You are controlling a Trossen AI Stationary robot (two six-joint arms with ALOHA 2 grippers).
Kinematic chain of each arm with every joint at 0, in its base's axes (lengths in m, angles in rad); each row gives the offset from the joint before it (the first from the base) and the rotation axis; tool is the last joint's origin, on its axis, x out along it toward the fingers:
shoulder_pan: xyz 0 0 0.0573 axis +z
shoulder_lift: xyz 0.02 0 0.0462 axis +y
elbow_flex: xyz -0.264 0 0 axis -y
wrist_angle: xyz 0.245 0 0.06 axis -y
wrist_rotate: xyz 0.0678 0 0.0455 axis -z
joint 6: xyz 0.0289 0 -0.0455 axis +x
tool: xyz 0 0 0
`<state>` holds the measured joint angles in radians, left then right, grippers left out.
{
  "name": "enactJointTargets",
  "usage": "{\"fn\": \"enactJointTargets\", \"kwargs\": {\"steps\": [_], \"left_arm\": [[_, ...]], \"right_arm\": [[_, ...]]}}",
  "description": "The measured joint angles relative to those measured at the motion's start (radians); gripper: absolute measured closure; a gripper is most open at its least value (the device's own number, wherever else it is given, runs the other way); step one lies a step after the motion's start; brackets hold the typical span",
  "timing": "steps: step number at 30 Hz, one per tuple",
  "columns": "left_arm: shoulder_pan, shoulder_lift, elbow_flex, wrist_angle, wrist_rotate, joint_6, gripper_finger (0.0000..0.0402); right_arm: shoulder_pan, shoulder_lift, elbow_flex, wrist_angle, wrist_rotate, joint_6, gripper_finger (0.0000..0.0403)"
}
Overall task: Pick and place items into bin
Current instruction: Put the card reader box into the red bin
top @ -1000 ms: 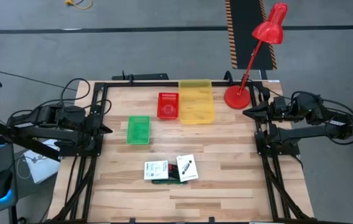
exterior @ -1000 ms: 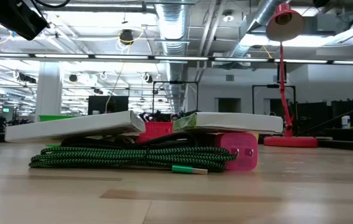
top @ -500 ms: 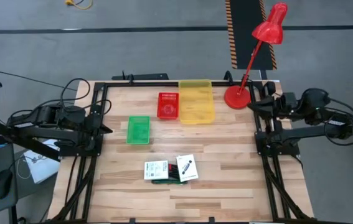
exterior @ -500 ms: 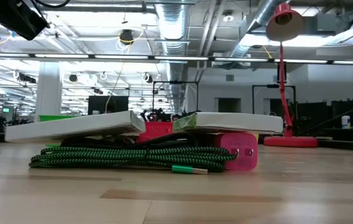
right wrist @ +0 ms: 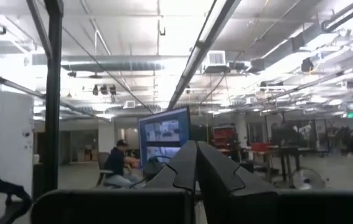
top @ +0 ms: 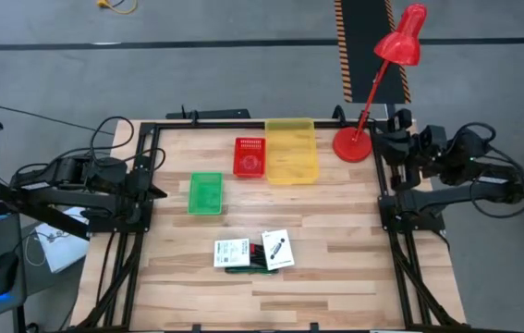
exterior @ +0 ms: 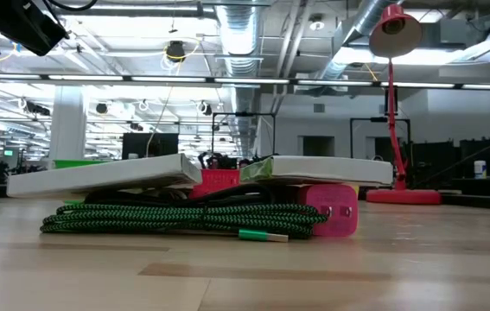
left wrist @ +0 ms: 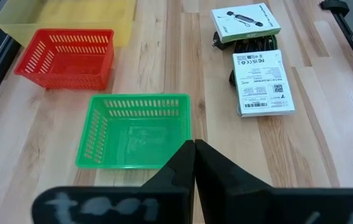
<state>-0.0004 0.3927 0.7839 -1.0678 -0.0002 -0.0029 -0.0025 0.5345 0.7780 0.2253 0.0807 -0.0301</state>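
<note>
A: How much room is on the table [top: 335, 277]?

B: Plenty. Bare wood runs along the near edge and down both sides. At the far edge sit the yellow bin [top: 290, 150] and red bin [top: 249, 156], touching; the green bin [top: 205, 193] is apart, nearer the left.

A: The items?

B: Two white boxes [top: 252, 251] lie on a green cable [exterior: 175, 218], near the middle front, well clear of every bin.

A: The arms?

B: Left gripper [left wrist: 193, 149] rests at the left edge, fingers together. Right gripper [right wrist: 195, 149] is at the right edge by the lamp [top: 377, 79], fingers together, aimed out into the room.
</note>
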Motion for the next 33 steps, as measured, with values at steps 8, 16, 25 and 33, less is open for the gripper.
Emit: {"fn": "enactJointTargets", "kwargs": {"steps": [8,16,25,33], "left_arm": [[0.000,0.000,0.000,0.000,0.000,-0.004,0.0401],[0.000,0.000,0.000,0.000,0.000,0.000,0.0401],[0.000,0.000,0.000,0.000,0.000,-0.002,0.0401],[0.000,0.000,0.000,0.000,0.000,-0.004,0.0401]], "right_arm": [[0.000,0.069,0.000,0.015,0.000,0.057,0.0394],[0.025,0.132,0.000,0.010,-0.004,0.057,0.0394],[0.026,0.234,-0.001,-0.023,-0.002,0.033,0.0394],[0.025,0.360,0.000,-0.164,0.016,-0.101,0.0398]]}}
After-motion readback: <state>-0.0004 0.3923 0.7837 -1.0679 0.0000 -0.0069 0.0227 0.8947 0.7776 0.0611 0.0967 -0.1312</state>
